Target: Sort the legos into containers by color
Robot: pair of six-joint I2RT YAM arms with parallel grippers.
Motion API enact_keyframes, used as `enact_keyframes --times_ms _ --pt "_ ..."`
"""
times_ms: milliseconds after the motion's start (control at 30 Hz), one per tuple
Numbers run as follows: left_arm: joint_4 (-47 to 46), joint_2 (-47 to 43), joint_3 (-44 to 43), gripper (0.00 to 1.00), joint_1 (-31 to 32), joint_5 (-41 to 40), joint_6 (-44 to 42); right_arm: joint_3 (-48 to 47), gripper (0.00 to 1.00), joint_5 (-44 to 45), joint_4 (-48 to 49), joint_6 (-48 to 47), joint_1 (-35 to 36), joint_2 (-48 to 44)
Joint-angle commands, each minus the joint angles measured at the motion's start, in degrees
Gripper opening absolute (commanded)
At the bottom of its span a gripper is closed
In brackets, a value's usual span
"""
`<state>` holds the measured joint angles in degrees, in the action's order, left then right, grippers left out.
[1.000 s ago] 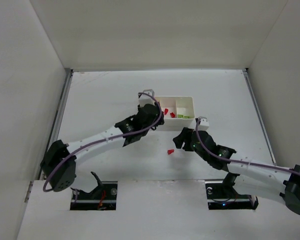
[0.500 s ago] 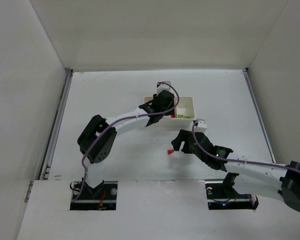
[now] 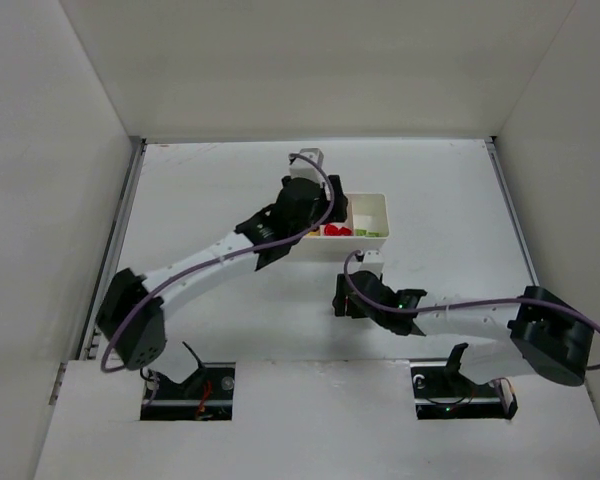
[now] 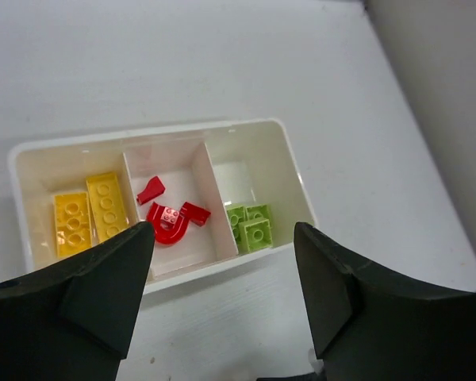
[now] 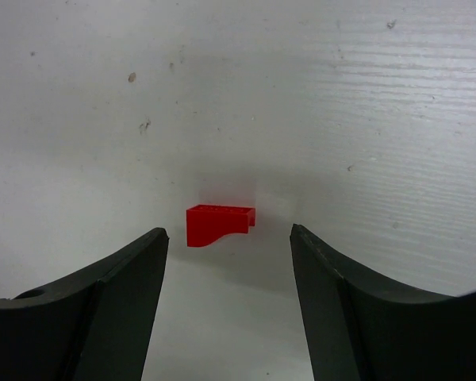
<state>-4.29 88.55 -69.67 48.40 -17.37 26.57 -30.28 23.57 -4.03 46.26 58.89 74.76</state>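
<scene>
The left gripper (image 4: 222,232) hangs with jaws apart and empty over the white plastic three-compartment tray (image 4: 155,136). The tray holds two yellow bricks (image 4: 87,216) at one end, red pieces (image 4: 171,224) in the middle and pale green bricks (image 4: 251,225) at the other end. The right gripper (image 5: 228,234), jaws also apart, reaches low, framing a small red arched lego (image 5: 216,224) lying loose on the white table (image 5: 341,95).
</scene>
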Motion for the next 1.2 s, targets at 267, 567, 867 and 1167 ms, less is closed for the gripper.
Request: enact_keyframes --times_ms 267,567,867,1167 --pt "-1.78 -27.45 23.51 0.80 -2.92 -5.22 4.28 -8.21 0.54 6.31 -3.34 -0.56 1.53 9.78" --pt "6.31 -40.11 33.63 1.00 -7.40 -5.66 7.27 -10.84 0.31 8.07 -6.33 0.06 2.06 7.95" --pt "7.46 -44.08 38.29 1.00 -10.04 -4.43 9.55 -21.99 0.32 3.07 -5.82 -10.65 -6.98 -1.12" --pt "7.02 -46.27 41.72 1.00 -8.37 -0.74 11.14 -37.38 0.33 -0.28 -1.42 -17.78 -17.45 14.35"
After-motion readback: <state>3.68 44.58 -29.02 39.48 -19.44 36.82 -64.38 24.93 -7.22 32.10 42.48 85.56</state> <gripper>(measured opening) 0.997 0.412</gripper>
